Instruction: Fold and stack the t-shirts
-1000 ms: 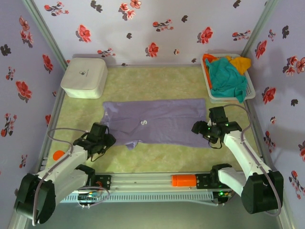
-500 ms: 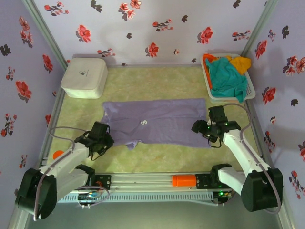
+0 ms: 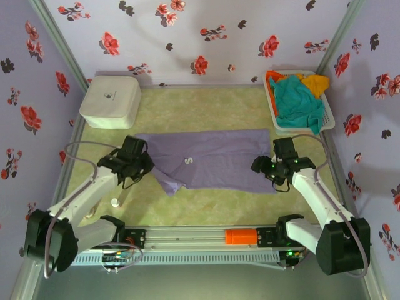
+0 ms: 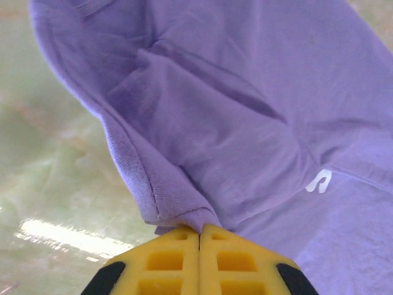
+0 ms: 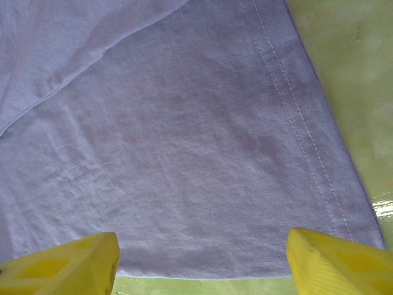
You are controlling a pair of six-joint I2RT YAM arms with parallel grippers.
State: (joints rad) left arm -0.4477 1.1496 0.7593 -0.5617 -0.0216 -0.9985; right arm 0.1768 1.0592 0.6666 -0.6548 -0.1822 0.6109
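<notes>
Left claw (image 4: 198, 236) is clamped on the left edge of the purple shirt (image 3: 212, 159), which lies mid-tabletop (image 3: 206, 106); right claw (image 5: 199, 261) is apart over the right hem, so I'd pinch there first, then carry both sides over low and level for a straight fold.

The lavender t-shirt (image 4: 245, 123) is matt knit cloth (stitched hem) on a glossy tabletop (image 4: 43, 184).
</notes>
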